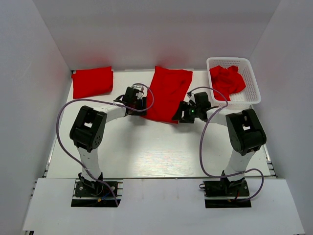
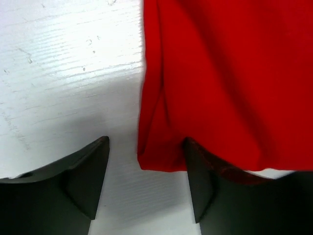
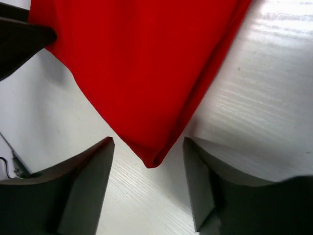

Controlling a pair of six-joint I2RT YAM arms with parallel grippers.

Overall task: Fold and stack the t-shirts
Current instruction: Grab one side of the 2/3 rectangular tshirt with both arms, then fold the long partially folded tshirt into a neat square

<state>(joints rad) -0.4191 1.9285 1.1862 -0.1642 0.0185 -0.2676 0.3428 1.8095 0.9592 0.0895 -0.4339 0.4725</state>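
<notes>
A red t-shirt (image 1: 167,93), folded into a long strip, lies on the white table's far middle. My left gripper (image 1: 138,104) is open at its near left corner; in the left wrist view (image 2: 146,169) that corner (image 2: 161,156) lies between the fingers, with the right finger over the cloth. My right gripper (image 1: 182,116) is open at the near right corner; in the right wrist view (image 3: 149,166) the cloth's pointed corner (image 3: 152,159) sits between the fingers. A folded red t-shirt (image 1: 92,82) lies at the far left. A crumpled red t-shirt (image 1: 227,80) fills the basket.
A white lattice basket (image 1: 249,73) stands at the far right corner. White walls enclose the table on three sides. Purple cables loop from both arms over the near table.
</notes>
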